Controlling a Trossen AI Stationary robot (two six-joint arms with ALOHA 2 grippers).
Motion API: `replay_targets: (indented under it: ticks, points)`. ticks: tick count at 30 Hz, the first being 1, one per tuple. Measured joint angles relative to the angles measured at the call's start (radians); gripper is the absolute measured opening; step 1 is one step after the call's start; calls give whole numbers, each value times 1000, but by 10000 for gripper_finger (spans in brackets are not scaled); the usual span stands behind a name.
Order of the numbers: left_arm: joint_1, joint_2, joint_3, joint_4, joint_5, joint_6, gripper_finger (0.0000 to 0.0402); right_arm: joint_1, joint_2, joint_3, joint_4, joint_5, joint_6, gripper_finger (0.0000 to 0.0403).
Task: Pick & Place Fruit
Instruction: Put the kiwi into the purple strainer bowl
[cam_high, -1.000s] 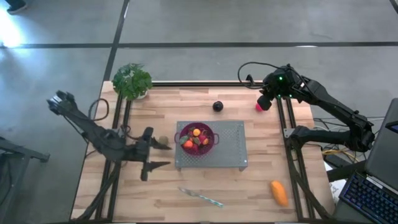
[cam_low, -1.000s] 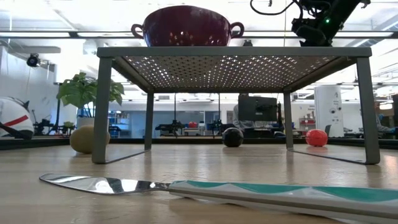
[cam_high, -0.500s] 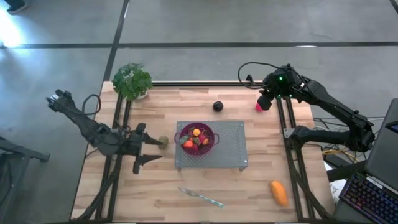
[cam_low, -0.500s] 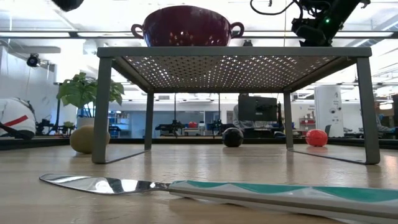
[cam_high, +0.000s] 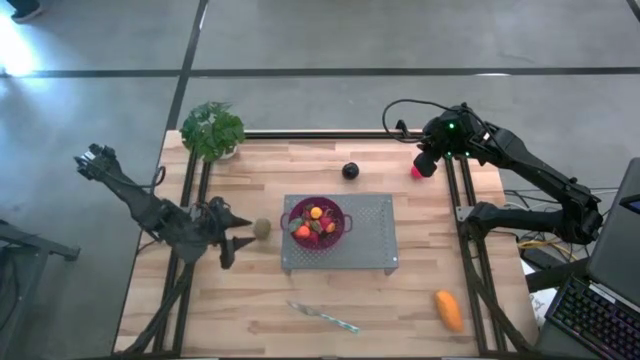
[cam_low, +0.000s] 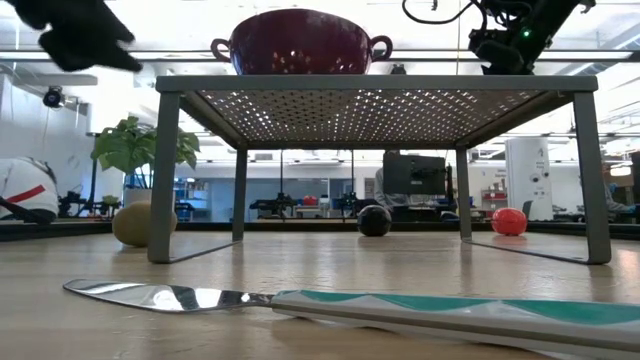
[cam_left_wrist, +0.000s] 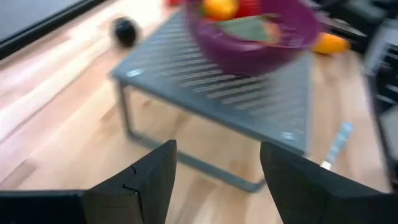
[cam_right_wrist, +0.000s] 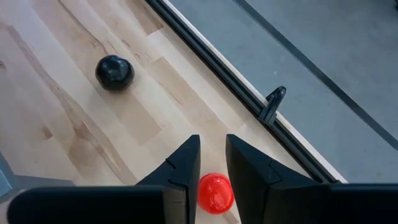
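Swinging back since a second ago, the left gripper (cam_high: 232, 243) now points, fingers parted and empty, at the kiwi (cam_high: 262, 228) just left of the rack (cam_high: 370, 240).

Low view: kiwi (cam_low: 136, 224) rests beside the rack's leg.

Right wrist view: right gripper (cam_right_wrist: 212, 163), fingers narrowed, not yet gripping, hangs well above the pink-red ball (cam_right_wrist: 215, 193), probably light, hard and slippery; take it across the middle.

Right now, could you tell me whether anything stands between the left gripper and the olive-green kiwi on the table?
Nothing visible does. In the high view the left gripper, fingers apart, sits just left of the kiwi, with only bare wood between them. The metal rack with the purple colander stands on the kiwi's far side, to its right.
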Motion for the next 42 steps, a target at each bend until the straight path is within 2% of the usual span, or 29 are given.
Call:
replay_targets:
  ticks: [5, 10, 16, 25, 30, 34, 42]
  points:
    - [6, 8, -5, -102, -81, -207, 226, 0, 0, 0, 13, 0, 0, 76]
    - [28, 57, -37, -116, -81, -216, 225, 0, 0, 0, 42, 0, 0, 94]
    - [77, 127, -88, -117, -85, -361, 225, 0, 0, 0, 46, 0, 23, 115]
    - [169, 202, -91, -113, -78, -406, 230, 0, 0, 0, 48, 0, 19, 146]
    - [239, 208, -103, -90, 4, -409, 269, 0, 0, 0, 48, 0, 19, 162]
    - [269, 215, -124, -23, 24, -407, 298, 0, 0, 0, 49, 0, 19, 173]
    - [276, 253, -175, 92, 27, -438, 299, 0, 0, 0, 48, 0, 17, 191]
